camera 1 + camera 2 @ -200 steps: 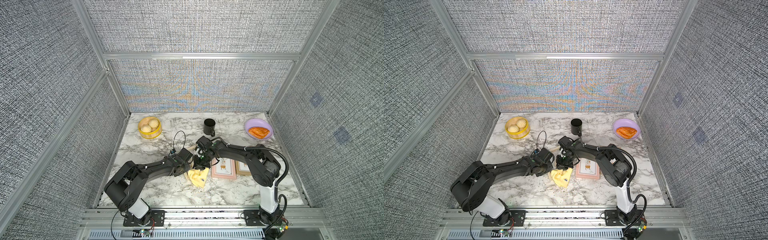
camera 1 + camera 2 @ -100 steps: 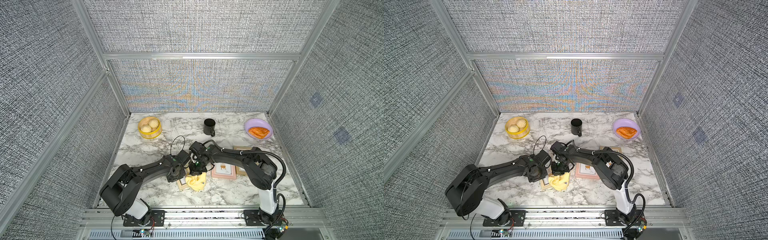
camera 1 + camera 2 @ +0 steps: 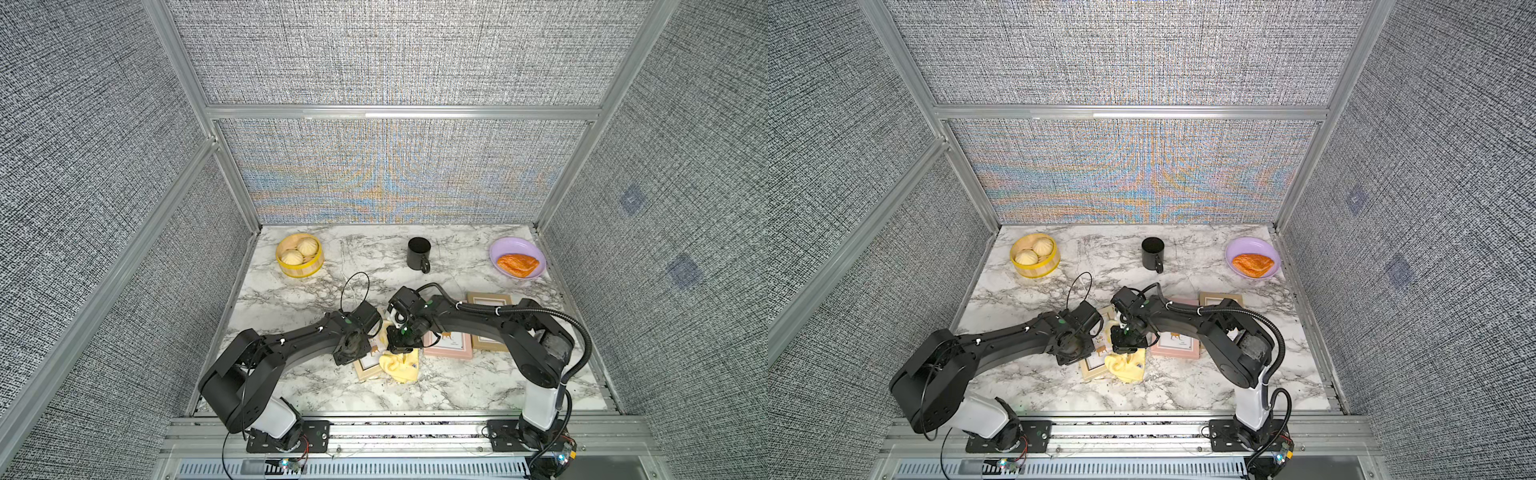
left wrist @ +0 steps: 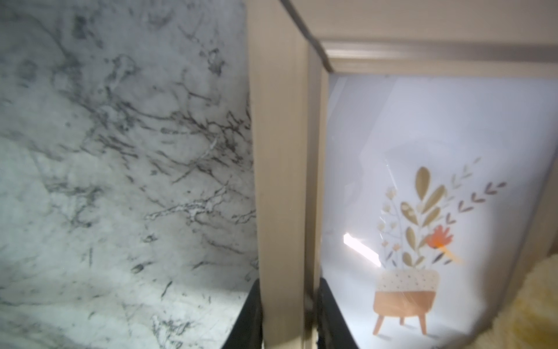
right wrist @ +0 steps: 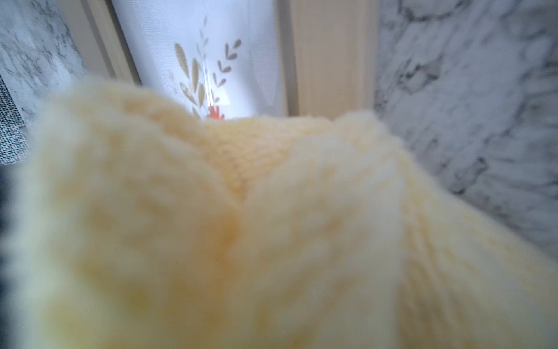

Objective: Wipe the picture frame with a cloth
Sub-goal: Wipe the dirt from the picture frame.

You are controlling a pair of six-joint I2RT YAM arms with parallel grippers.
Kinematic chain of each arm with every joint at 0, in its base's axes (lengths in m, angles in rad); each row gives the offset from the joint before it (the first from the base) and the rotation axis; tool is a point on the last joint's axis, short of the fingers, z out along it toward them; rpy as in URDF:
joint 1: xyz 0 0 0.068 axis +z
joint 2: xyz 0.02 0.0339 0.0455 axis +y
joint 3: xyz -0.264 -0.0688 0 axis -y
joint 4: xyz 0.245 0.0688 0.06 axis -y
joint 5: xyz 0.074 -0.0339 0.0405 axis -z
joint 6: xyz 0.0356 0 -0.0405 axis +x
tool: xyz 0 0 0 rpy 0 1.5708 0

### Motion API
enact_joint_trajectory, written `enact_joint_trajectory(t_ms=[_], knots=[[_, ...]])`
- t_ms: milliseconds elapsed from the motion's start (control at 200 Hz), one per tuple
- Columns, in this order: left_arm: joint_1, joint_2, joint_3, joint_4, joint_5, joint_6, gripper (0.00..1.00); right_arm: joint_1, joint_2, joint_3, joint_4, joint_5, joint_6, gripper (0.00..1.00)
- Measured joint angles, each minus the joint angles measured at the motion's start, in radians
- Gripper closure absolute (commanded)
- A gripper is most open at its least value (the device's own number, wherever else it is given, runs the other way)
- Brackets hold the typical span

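A black mug (image 3: 417, 254) stands upright near the back of the marble table (image 3: 291, 299); its inside is too dark to show any contents. Well to the mug's left, a yellow steamer basket (image 3: 291, 270) holds two pale buns (image 3: 300, 251). Well to the mug's right, a purple bowl (image 3: 498, 249) holds an orange pastry (image 3: 517, 264).

The picture frame (image 3: 365, 368) is a beige wooden one. It lies nearer the robot than the mug and a little to the mug's left, glass side up, showing a printed potted plant. Its long axis runs from the mug's side toward the front rail, with the near end slanted slightly toward the left arm. Whether it rests fully flat on the marble cannot be told.

The left gripper (image 4: 287, 317) is clamped on the frame's long side bar, with one dark finger (image 4: 332, 320) on the glass side and one on the outer side.

The cloth (image 3: 401, 365) is pale yellow and fluffy. It covers the frame's near corner on the right arm's side and spills onto the marble. The right gripper (image 3: 400, 341) is pressed together on the bunched top of the cloth, which fills the right wrist view and hides the fingertips.

A pink frame (image 3: 449, 347) lies just beside the cloth, in front of the mug. A tan frame (image 3: 488, 300) lies beyond it, to the mug's right.
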Motion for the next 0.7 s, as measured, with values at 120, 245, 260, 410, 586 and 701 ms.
enact_joint_trajectory(t_ms=[120,245,260,410,586,701], knots=[[0.0,-0.011,-0.012,0.01,0.0,0.0,1.0,0.043,0.017,0.023,0.016,-0.015,0.002,1.0],[0.0,-0.014,-0.014,0.018,0.0,-0.001,1.0,0.088,0.044,0.053,0.03,-0.067,0.016,1.0],[0.0,-0.015,-0.014,0.017,0.0,-0.001,1.0,0.092,0.047,0.057,0.03,-0.072,0.015,1.0],[0.0,-0.028,-0.029,0.031,-0.001,-0.008,1.0,0.098,0.052,0.063,0.033,-0.114,0.026,1.0],[-0.001,-0.055,-0.051,0.046,0.001,-0.019,1.0,0.065,0.023,0.0,0.045,-0.123,0.004,1.0],[-0.001,-0.079,-0.071,0.059,0.001,-0.027,1.0,0.011,-0.005,-0.032,0.013,-0.104,-0.012,1.0]])
